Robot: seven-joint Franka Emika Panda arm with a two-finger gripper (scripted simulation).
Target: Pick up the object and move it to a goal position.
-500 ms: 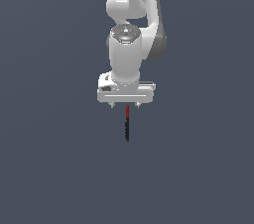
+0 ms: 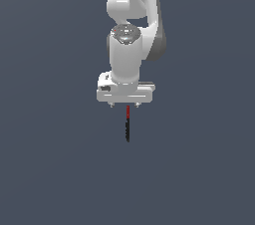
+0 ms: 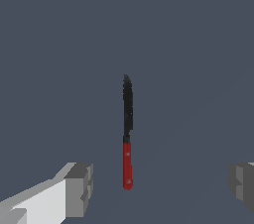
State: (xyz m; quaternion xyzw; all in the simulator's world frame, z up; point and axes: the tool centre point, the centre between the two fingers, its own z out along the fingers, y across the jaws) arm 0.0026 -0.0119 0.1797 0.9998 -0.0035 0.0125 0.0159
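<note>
The object is a small knife (image 3: 127,131), very thin and straight, with a black blade and a red handle. In the wrist view the blade takes up a little more than half its length; it comes to a rounded point at the tip and one edge looks finely serrated. Two small rivet-like dots mark the handle. It lies flat on the plain dark grey surface. In the exterior view the knife (image 2: 128,124) appears as a slim vertical line, red end uppermost and black end toward the camera, near the middle of the picture.
</note>
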